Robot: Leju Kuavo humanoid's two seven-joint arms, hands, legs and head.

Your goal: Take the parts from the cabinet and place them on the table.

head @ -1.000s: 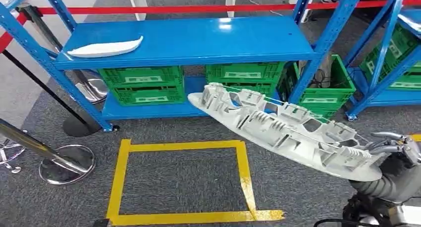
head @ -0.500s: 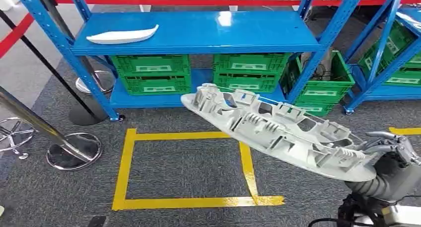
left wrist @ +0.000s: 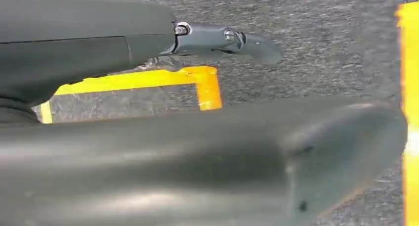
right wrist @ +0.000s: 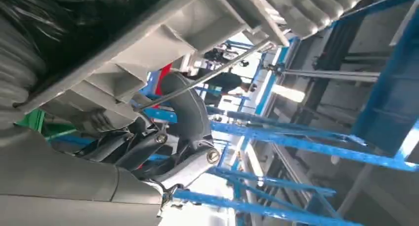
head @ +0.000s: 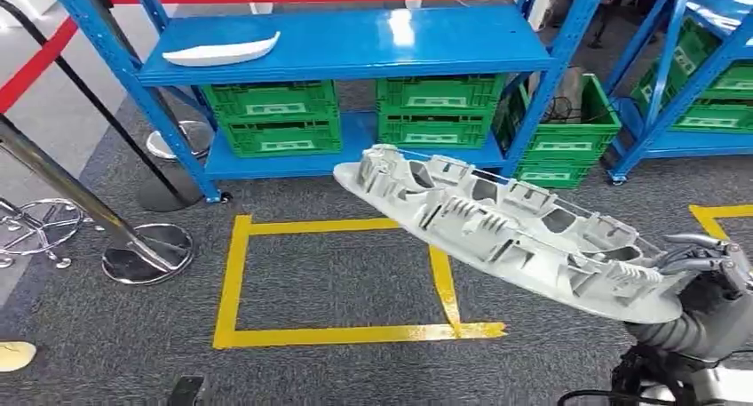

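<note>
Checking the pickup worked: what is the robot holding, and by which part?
The right hand grips the long grey ribbed part at its near end.

Right hand [head: 706,259]: slender dark-grey fingers [head: 688,242] with a metallic sheen, mounted on a grey ribbed wrist cover [head: 688,330]. Black cables [head: 622,379] run below the cover. Left hand [left wrist: 217,40]: smooth dark-grey housing, grey finger segment fastened with round silver screws [left wrist: 184,29].

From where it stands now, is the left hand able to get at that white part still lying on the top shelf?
Probably not. The white part lies far across the floor on the blue rack, while the left hand hangs low over the carpet. It would likely need to walk closer.
</note>
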